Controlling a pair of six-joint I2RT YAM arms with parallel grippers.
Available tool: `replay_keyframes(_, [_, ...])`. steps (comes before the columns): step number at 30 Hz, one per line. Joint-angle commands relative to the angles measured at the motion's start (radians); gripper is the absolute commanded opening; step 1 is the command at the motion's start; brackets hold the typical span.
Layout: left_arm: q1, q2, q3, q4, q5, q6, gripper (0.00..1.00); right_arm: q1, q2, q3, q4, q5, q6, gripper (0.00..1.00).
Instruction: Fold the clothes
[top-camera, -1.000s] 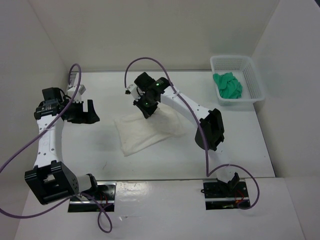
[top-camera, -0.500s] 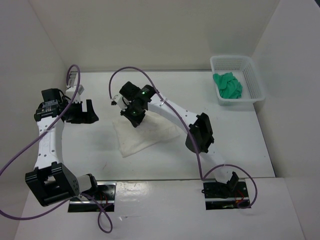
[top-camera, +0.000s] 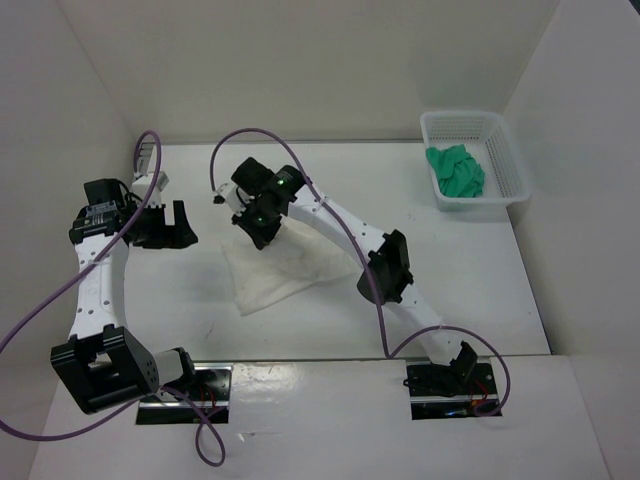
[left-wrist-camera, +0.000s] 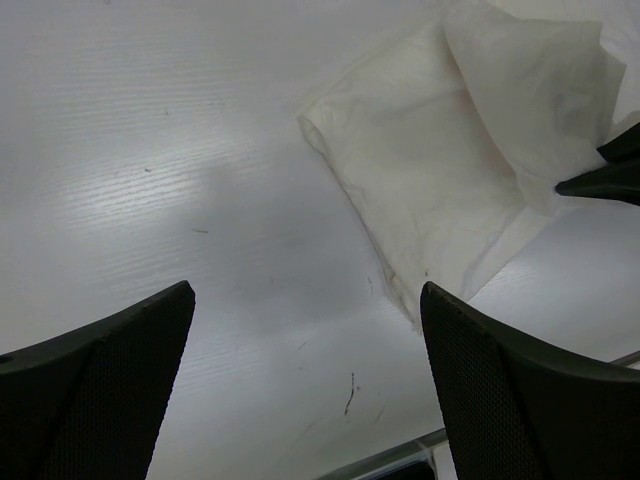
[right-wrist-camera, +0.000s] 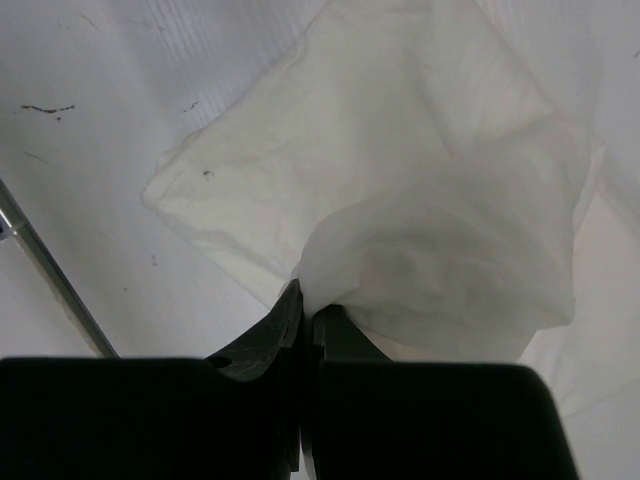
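From above, the white table (top-camera: 480, 290) is sitting inside white walls on the left, far and right sides, with the arm bases lining the near edge. The garment (top-camera: 290, 270) is lying near the table's middle, slightly to the left. Its long axis is running from near-left to far-right, and one corner is pointing toward the near edge. Bare tabletop is showing all round it, widest on the right and narrow along the near side. The right gripper (top-camera: 250, 232) is reaching across to the garment's far-left part and is clenched on a pinch of fabric, lifting it. The left gripper (top-camera: 185, 224) is hovering near the left wall, apart from the garment, with its jaws spread wide and grasping nothing. A mesh basket (top-camera: 516, 180) is standing in the far-right corner, well apart from the garment, and a green cloth (top-camera: 456, 170) is lying bunched inside it.

In the left wrist view, the two dark fingers (left-wrist-camera: 110, 380) are standing wide apart over bare table. The garment is filling the upper right, with a folded edge facing the camera and a raised flap draping down on the right.

In the right wrist view, the fingertips (right-wrist-camera: 290, 315) are pressing together on a gathered fold, and the fabric is billowing up from the flat layer beneath.
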Motion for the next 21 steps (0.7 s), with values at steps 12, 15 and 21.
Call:
replay_keyframes(12, [0.005, -0.029, -0.004, 0.018, 0.009, -0.007, 0.99, 0.052, 0.088, 0.149, -0.061, -0.140, -0.007, 0.37])
replay_keyframes(15, [0.005, -0.029, -0.004, 0.018, 0.009, -0.007, 0.99, 0.063, 0.097, 0.169, -0.070, -0.211, -0.030, 0.48])
replay_keyframes(21, [0.005, -0.039, -0.013, 0.018, 0.009, -0.007, 0.99, 0.074, 0.097, 0.203, -0.080, -0.303, -0.061, 0.64])
